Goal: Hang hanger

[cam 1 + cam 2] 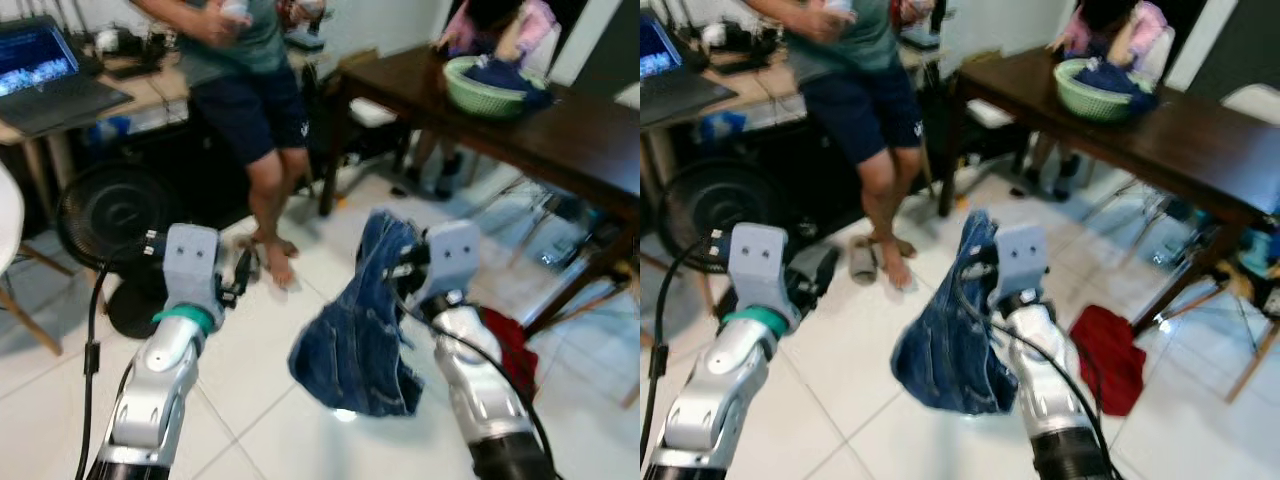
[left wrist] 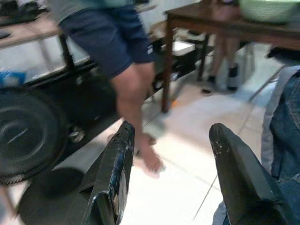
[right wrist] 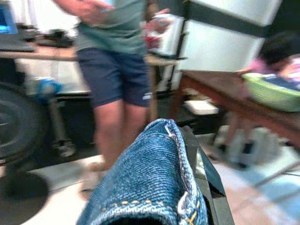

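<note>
1. Right wrist view: right gripper [image 3: 197,187] is clamped on a blue denim garment [image 1: 360,330], crumpled, drooping below it over white floor tiles [image 1: 260,420].
2. Left gripper [image 2: 168,178] hangs spread apart, holding nothing, beside the denim.

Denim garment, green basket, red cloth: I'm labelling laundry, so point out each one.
Denim garment [image 1: 350,345], left eye view, middle of the hanging fabric.
Green basket [image 1: 480,98], left eye view, front wall.
Red cloth [image 1: 1108,360], right eye view, centre of the heap.

A white tiled floor [image 1: 250,400] carries a red cloth [image 1: 1108,360], a black fan [image 1: 110,215] and a person's bare feet [image 1: 270,255]; the dark wooden desk [image 1: 560,135] holds a green basket [image 1: 485,95]
</note>
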`<state>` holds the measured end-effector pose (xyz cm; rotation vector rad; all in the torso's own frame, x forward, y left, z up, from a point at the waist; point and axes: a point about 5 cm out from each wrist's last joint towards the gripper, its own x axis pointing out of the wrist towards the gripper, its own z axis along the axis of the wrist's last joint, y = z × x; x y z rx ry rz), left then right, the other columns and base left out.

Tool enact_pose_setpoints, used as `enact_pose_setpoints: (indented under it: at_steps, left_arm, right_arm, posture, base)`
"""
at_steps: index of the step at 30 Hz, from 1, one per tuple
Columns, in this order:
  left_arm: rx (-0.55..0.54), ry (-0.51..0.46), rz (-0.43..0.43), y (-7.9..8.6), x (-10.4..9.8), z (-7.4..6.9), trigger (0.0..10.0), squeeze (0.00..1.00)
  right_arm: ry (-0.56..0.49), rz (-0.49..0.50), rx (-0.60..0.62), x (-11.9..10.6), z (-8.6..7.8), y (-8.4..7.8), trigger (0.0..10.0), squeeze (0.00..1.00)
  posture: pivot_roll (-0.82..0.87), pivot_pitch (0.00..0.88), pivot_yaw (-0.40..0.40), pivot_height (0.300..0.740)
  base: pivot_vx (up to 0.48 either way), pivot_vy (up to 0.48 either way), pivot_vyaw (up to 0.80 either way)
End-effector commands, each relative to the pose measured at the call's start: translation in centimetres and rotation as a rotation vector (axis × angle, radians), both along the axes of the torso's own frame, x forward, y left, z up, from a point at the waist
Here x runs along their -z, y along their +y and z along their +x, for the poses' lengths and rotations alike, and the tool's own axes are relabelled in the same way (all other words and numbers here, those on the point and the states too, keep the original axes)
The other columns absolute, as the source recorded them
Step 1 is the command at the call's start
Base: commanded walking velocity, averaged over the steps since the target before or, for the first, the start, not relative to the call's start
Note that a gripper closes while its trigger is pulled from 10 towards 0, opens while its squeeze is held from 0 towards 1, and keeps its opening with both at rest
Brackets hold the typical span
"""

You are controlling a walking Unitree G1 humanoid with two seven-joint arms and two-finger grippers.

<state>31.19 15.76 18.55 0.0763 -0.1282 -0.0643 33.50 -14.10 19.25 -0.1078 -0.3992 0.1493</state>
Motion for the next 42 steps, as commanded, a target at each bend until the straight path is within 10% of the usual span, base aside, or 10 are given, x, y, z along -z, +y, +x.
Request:
enact_pose_setpoints:
  at_steps: [1,14,17,21,42]
  left_arm:
    - [-0.005,0.01,0.007,0.2,0.3,-0.2,10.0,0.0]
    - [-0.025,0.023,0.061,0.8,1.1,-0.5,10.0,0.0]
    - [0.034,-0.055,0.244,1.0,0.2,-0.5,10.0,0.0]
    - [0.063,-0.064,0.27,1.1,-0.3,-0.2,10.0,0.0]
    - [0.041,-0.077,0.213,1.2,-0.9,0.1,10.0,0.0]
  right_arm:
    - [-0.025,0.006,0.01,-0.3,-0.2,-0.2,10.0,0.0]
    - [-0.013,-0.014,0.012,0.3,-0.2,-0.2,10.0,0.0]
    - [-0.035,-0.006,0.032,0.7,-0.3,0.6,10.0,0.0]
    - [-0.053,0.0,0.045,0.5,-0.2,0.9,10.0,0.0]
    - [-0.057,0.009,0.038,0.8,-0.1,1.5,10.0,0.0]
  posture:
    - [-0.09,0.085,-0.003,0.74]
    - [-0.06,0.076,0.016,0.74]
    - [-0.03,0.061,0.095,0.74]
    - [-0.03,0.06,0.137,0.74]
    - [-0.01,0.085,0.096,0.74]
  base:
    - [0.0,0.0,-0.8]
    - [0.0,0.0,-0.8]
    - [0.0,0.0,-0.8]
    - [0.0,0.0,-0.8]
    - [0.0,0.0,-0.8]
